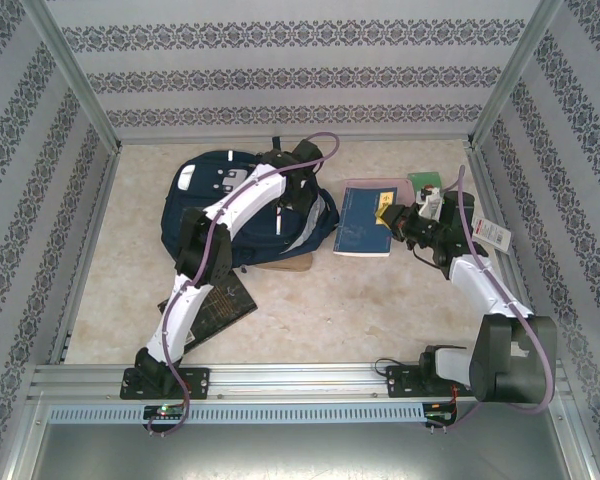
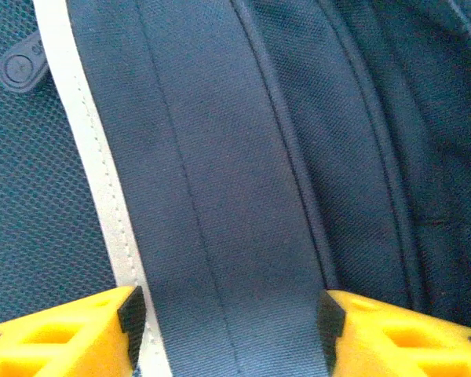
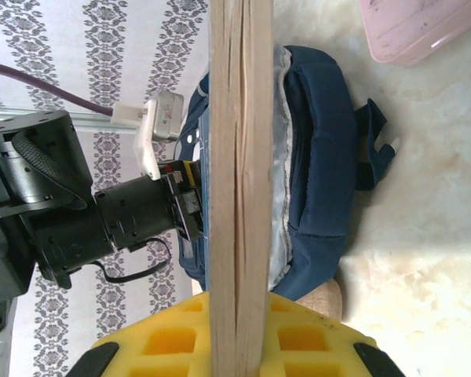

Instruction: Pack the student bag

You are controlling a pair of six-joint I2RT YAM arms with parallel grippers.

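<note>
Snag risk on the way in.
Your right gripper (image 3: 237, 330) pinches the blue book (image 1: 365, 222) by its edge. Your left gripper (image 2: 229, 314) stands wide over the student bag (image 1: 318, 222), just left of the book, so the unheld opening may sag shut.

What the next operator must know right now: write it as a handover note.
Left gripper: open, jaws astride a band of fabric on the student bag.
Right gripper: shut on the blue book, held by its edge right of the bag.
Dark book lies on the table, near-left of the bag; pink box sits beyond the blue book.
Done: blue book gripped.
To do: get both books into the bag; neither is inside yet.
</note>
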